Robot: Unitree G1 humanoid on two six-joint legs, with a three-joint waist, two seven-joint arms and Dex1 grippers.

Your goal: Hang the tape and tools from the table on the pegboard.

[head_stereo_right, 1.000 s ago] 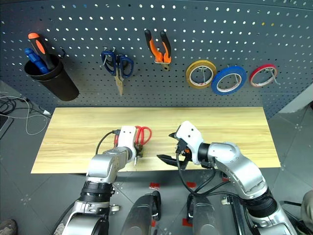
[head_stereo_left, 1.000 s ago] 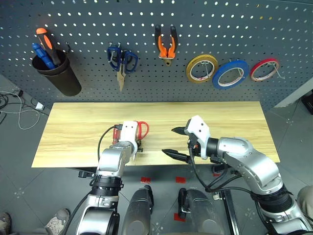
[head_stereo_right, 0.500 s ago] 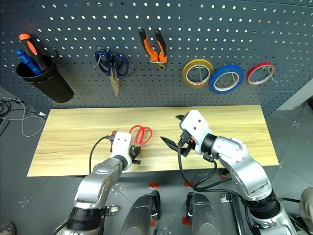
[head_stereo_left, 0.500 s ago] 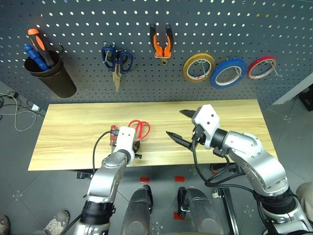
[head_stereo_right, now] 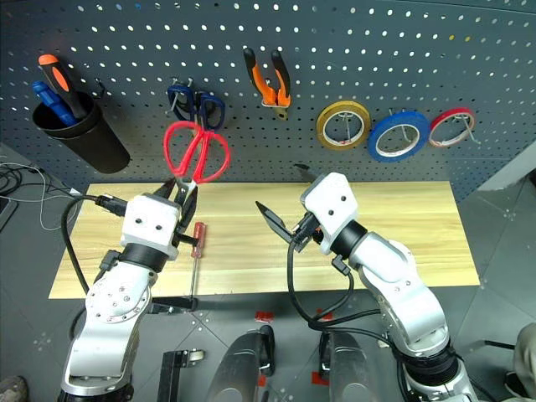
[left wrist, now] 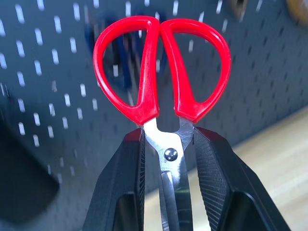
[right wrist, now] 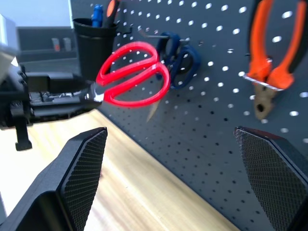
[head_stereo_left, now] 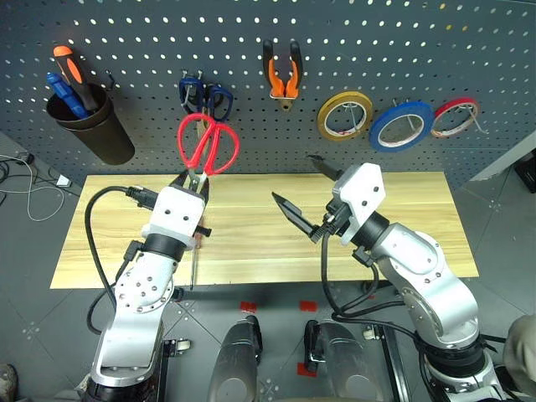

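Two items left: red scissors point(head_stereo_left: 208, 146) clamped in left gripper point(head_stereo_left: 192, 180) near pegboard point(head_stereo_left: 469, 33), red screwdriver point(head_stereo_right: 195, 251) by table point(head_stereo_right: 402, 243) front edge; right gripper point(head_stereo_left: 303, 193) spread, empty.

Floor point(head_stereo_left: 25, 251): dark grey tiles with pale marks at the tile corners. Loose cables point(head_stereo_left: 25, 188) trail over it on the robot's left, beside a small white block point(head_stereo_left: 64, 180). Red tape marks point(head_stereo_left: 249, 307) stuck to floor near the tabletop's near edge. Lighting even, without hard shadows.
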